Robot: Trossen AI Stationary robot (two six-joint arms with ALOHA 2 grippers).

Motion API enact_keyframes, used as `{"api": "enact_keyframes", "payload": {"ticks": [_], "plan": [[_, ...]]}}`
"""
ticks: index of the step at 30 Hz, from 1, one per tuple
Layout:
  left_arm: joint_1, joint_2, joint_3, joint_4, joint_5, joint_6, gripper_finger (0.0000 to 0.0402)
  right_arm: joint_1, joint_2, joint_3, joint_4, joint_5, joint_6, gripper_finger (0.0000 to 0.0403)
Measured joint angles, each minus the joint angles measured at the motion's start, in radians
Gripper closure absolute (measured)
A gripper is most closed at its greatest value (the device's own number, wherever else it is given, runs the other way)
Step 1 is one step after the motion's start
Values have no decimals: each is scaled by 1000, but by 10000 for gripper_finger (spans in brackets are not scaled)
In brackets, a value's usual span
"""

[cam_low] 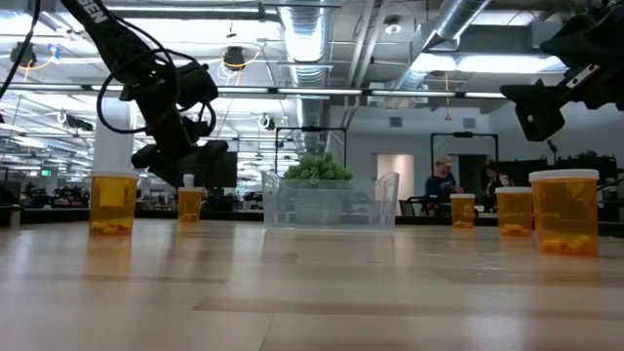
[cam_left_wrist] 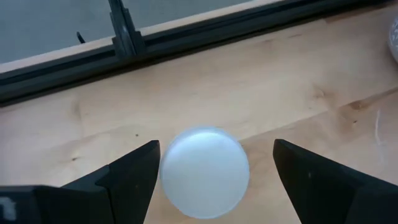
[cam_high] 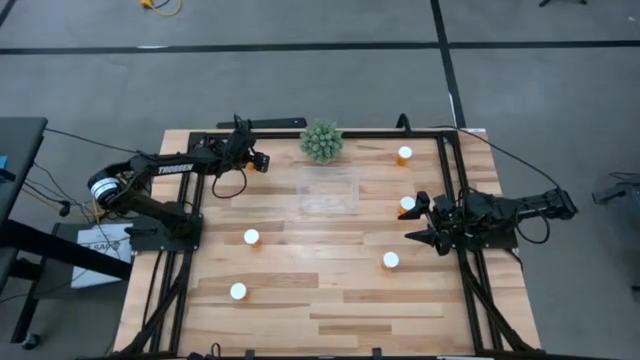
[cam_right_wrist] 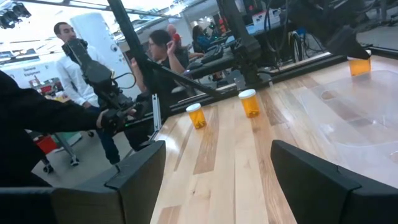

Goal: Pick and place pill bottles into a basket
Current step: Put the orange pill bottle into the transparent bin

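**Left gripper poised over a capped bottle**

While both arms hang above the table, the left gripper (cam_high: 262, 160) is spread wide over a pill bottle (cam_left_wrist: 204, 172) near the far left edge, its white cap showing between the two dark fingers in the left wrist view, with nothing held yet. Two more bottles (cam_high: 251, 237) stand on the left half of the wood, one nearer the front (cam_high: 238, 291). At the middle sits the clear basket (cam_high: 329, 193), apparently without any bottle in it, just in front of the spiky green plant (cam_high: 321, 141). Right of it, bottles stand at the far edge (cam_high: 404, 154), beside the right gripper (cam_high: 420, 219) and nearer the front (cam_high: 391, 260). That gripper is open too, holding nothing.

These bottles look light, stiff and smooth-sided (likely slippery, and easy to tip). A grip across the round body just under the cap seems safest.
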Motion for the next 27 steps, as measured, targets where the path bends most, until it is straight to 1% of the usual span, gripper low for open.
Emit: {"api": "enact_keyframes", "payload": {"ticks": [11,22,24,27], "plan": [[0,0,-1,-55,20,0,97,0,0,0,0,0,0,117],[0,0,-1,-65,20,1,98,0,0,0,0,0,0,117],[0,0,-1,-65,20,1,105,0,0,0,0,0,0,117],[0,0,-1,-65,19,1,130,0,0,0,0,0,0,117]]}}
